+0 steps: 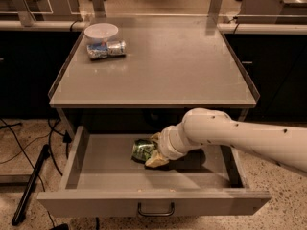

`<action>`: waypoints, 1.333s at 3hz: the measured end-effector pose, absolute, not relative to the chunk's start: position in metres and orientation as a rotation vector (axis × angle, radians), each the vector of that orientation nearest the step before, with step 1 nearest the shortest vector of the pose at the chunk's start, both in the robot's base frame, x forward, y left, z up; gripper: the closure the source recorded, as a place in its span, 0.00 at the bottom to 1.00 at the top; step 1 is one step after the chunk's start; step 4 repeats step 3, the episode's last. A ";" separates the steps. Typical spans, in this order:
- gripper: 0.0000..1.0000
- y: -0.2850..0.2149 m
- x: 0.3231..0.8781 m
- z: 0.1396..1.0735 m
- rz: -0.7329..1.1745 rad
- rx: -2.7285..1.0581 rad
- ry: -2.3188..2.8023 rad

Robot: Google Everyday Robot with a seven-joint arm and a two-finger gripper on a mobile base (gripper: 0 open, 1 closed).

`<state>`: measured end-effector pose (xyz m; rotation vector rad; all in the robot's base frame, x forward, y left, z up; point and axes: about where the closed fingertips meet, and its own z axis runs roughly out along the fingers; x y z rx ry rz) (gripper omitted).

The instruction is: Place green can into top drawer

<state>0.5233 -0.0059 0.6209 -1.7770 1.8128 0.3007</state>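
Table (192, 71): white bowl (101, 31), silver can (106, 49) on its side, far left beyond tool (152, 151); tool is below, in the top drawer (96, 169).

green can (142, 149): green, white streaks | top drawer (96, 207): grey, dark handle | end effector (152, 151): tan, inside drawer at can | arm (240, 138): white | desk (182, 66): grey | bowl (100, 31): white

Gripper (152, 151): in the top drawer (96, 206), at the green can (140, 150); partly hidden behind the wrist.
Green can: right end covered by the gripper; label unreadable.
Arm (249, 138): cut off at the right edge.
Drawer rear: in shadow under the worktop (168, 66).
Silver can (106, 49): print blurred.
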 end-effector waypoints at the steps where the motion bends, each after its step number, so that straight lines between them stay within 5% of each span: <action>1: 0.11 -0.006 0.523 0.621 0.301 -1.777 1.813; 2: 0.00 -0.006 0.523 0.621 0.301 -1.778 1.812; 4: 0.00 -0.006 0.523 0.621 0.301 -1.778 1.812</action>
